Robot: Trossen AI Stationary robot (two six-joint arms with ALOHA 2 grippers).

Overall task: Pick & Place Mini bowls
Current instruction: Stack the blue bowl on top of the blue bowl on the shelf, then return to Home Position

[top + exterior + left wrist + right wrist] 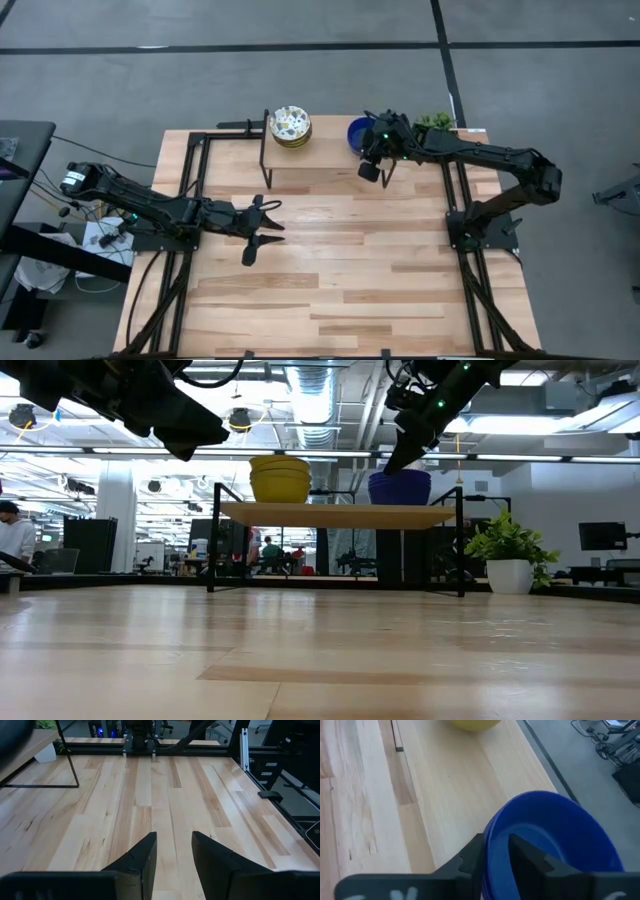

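Observation:
A glossy blue mini bowl (555,835) stands on the raised wooden shelf (320,160) near its right end, also seen as the blue bowl (400,487) in the low view. A stack of yellow-sided, floral-patterned mini bowls (291,126) stands on the shelf farther left. My right gripper (495,852) slants down at the blue bowl, open, one finger inside the rim and one outside. My left gripper (262,232) hovers open over the table at centre left, holding nothing. My right gripper straddles the blue bowl's near rim (492,837), one finger (530,862) inside the bowl and the other (467,860) outside its wall, coming slanting from above. A gap shows beside the inner finger; whether the outer finger touches the wall I cannot tell. The bowl rests on the shelf.
The shelf stands on thin black metal legs (212,550) at the table's far side. A small green potted plant (510,550) sits at the far right, beside the shelf's right end. Black frame rails (190,190) run along both table sides. Open wooden tabletop (350,270) lies in front.

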